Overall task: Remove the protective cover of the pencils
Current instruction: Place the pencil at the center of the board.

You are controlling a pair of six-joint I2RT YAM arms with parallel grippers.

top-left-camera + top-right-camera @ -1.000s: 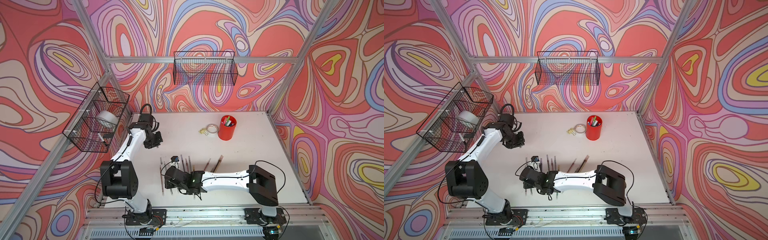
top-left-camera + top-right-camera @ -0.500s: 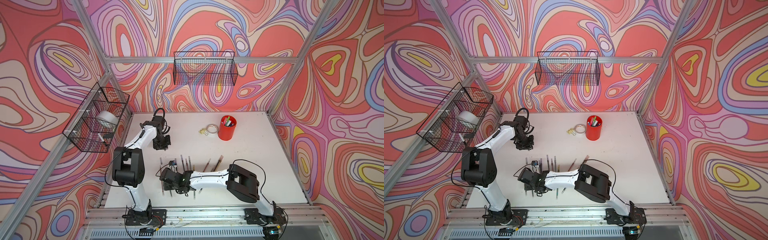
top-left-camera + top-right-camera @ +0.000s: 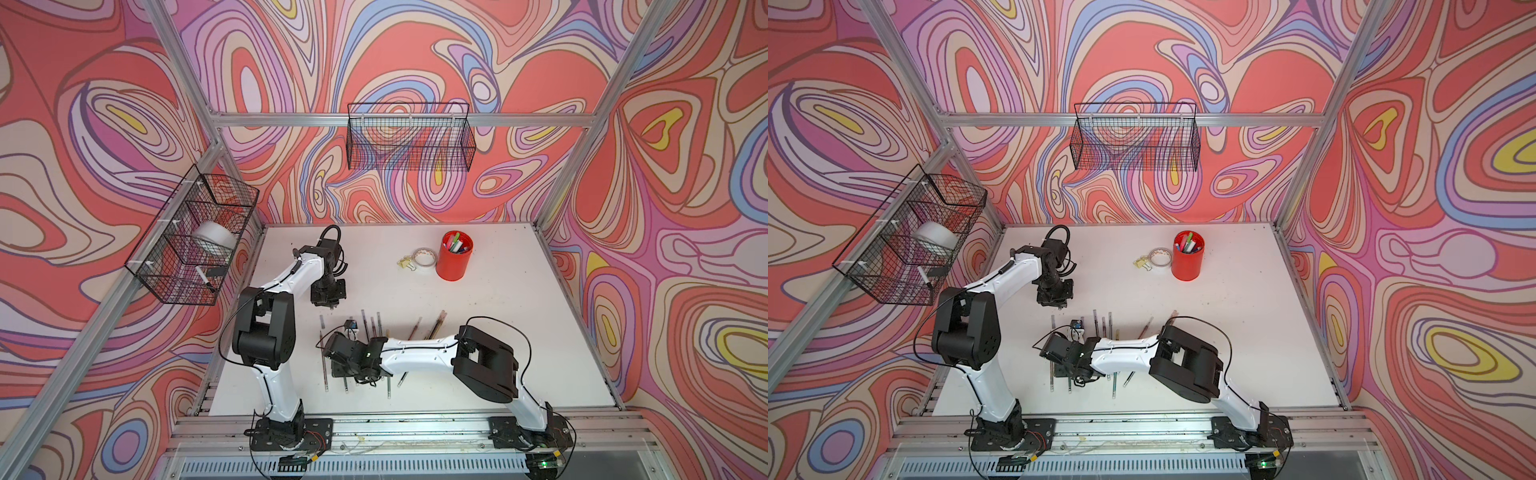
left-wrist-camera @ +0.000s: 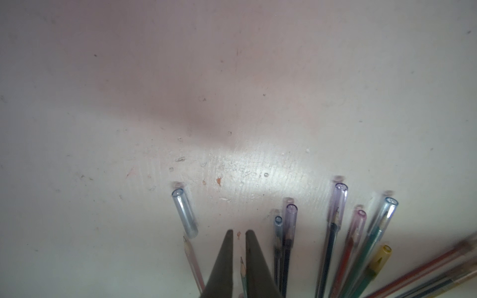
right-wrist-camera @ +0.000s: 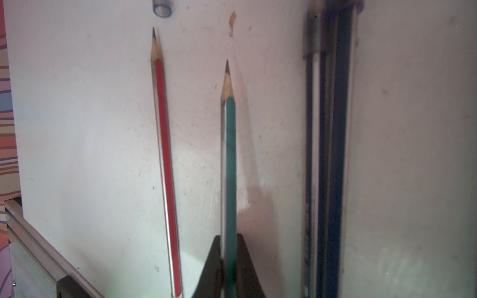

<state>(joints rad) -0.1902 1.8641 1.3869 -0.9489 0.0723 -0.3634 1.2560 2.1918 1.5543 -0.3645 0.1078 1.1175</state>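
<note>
As the left gripper (image 3: 331, 304) is brought in from the 10 o'clock side of the table (image 3: 498, 291), it is now seen in both top views just at 12 o'clock of the pencils (image 3: 371, 327). These are spread at 6 to 7 o'clock of the tabletop. The right gripper (image 3: 347, 365) is kept low over the row, and its elbow (image 3: 484, 365) has been swung in from 3 o'clock within the last second.

On to the left wrist view: the jaws are drawn almost together and a pulled-off cap is held; a pencil's tip is seen in the slit. A loose clear cap (image 4: 184, 212) is found lying just past the tip of a red pencil (image 4: 192, 263), apart from it. The bare tip of a green pencil (image 4: 242, 271) is seen in line with the narrow gap. Several capped pencils (image 4: 335, 219) are lined up beside it.

Right wrist view now: the right jaws are clamped on the green pencil (image 5: 230, 167), well back from its tip, with the red one (image 5: 165, 167) lying close beside it. A second loose cap is not to be seen.

Two pencils are therefore counted as uncovered. The left gripper's return is read as a move to lay down the cap it has pulled off, and most of the job is judged still to be done.
</note>
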